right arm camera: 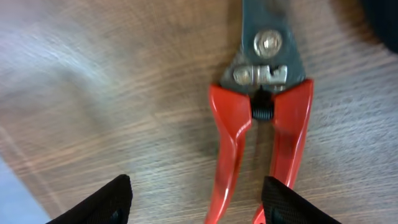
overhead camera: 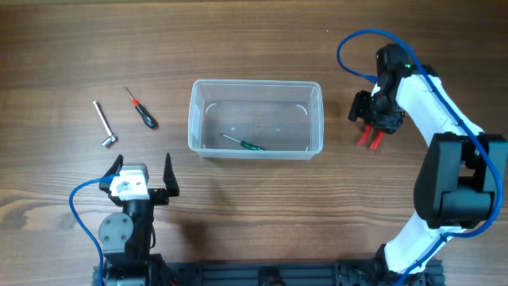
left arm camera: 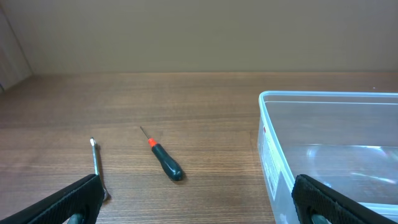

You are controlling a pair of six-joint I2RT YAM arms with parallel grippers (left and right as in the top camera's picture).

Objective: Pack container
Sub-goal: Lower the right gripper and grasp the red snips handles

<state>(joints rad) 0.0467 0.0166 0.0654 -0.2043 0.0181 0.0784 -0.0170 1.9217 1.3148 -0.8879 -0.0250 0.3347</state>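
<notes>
The clear plastic container (overhead camera: 255,119) stands in the middle of the table, with a green-handled screwdriver (overhead camera: 244,143) lying inside; its left wall shows in the left wrist view (left arm camera: 323,155). My right gripper (overhead camera: 371,127) hangs open over red-handled pliers (overhead camera: 368,139) to the right of the container; in the right wrist view the pliers (right arm camera: 258,134) lie flat, one handle between my fingers (right arm camera: 196,199). A screwdriver with a black and red handle (overhead camera: 143,111) (left arm camera: 163,160) and a metal L-shaped wrench (overhead camera: 105,127) (left arm camera: 96,165) lie left of the container. My left gripper (overhead camera: 141,176) (left arm camera: 196,205) is open and empty.
The table is brown wood (overhead camera: 262,206). The arm bases stand at the front edge, the left one (overhead camera: 127,238) and the right one (overhead camera: 421,238). A blue cable (overhead camera: 357,44) loops above the right arm.
</notes>
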